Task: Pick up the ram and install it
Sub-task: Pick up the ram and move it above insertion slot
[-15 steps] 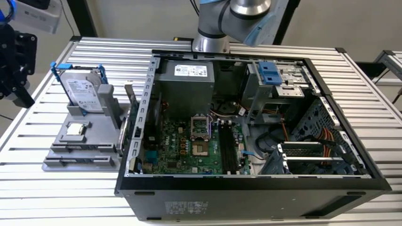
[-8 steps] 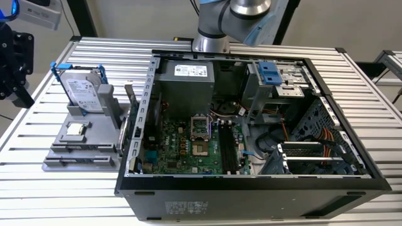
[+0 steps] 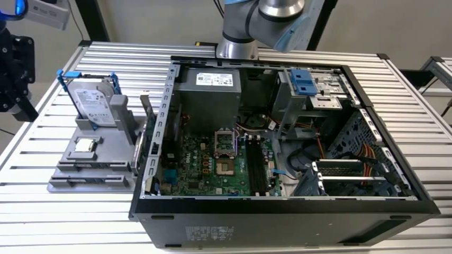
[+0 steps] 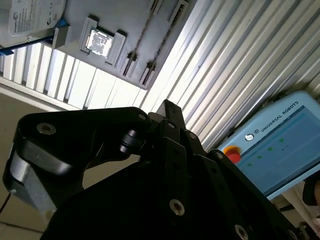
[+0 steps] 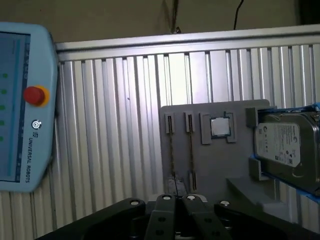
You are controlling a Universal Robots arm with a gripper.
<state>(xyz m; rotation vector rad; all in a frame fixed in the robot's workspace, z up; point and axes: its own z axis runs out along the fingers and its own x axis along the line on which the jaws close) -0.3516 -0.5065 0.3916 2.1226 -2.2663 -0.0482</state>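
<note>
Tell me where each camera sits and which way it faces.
Exterior view: off the arm, raised, looking down into the open computer case; the arm stands behind it.
First wrist view: at the wrist, facing the grey fixture and teach pendant past the gripper.
Second wrist view: at the wrist, facing the same two past the gripper's dark links.
Shared: all three show the hard drive.

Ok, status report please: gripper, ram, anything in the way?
Gripper hovers beside the grey fixture. Ram standing in it, untouched. Nothing over the ram.
</note>
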